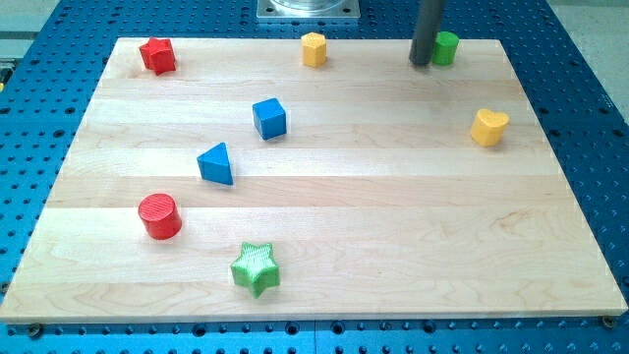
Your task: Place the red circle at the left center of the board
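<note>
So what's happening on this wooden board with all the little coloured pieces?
A robot arm ending in a dark rod pushes blocks around the board. My tip sits at the view's top right, right beside the green block. The piece it is meant to move, the red circle, lies far off at the lower left, untouched, with the blue triangle just above it and the green star below right.

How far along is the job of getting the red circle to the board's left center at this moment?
Not done yet: the red circle still sits about a quarter of the way in from the view's left edge, a little below mid-height. In hand: nothing; my tip is at the view's top right, beside the green block, far from it. Left: cross the board and nudge the circle left and slightly up.
</note>
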`<state>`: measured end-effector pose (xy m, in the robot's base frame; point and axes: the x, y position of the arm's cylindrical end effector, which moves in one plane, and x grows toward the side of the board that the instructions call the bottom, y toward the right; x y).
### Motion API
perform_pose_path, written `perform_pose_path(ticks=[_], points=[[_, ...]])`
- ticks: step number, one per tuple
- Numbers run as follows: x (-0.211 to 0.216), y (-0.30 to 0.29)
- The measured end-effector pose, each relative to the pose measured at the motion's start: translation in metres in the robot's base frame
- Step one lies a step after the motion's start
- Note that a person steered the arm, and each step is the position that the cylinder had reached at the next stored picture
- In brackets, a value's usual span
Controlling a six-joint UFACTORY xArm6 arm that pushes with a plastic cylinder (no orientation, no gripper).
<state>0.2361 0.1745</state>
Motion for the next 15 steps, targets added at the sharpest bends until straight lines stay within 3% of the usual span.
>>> perform_pose_path(ticks=[2,4,5,6,8,9,12,13,14,15], points=[[0.004,0.036],[0.037,-0.019],[0.037,-0.019],[0.061,-0.061],[0.210,-0.165],[0.251,-0.223],[0.254,-0.265],[0.280,-0.287],[0.306,-0.271],[0.290,-0.344]])
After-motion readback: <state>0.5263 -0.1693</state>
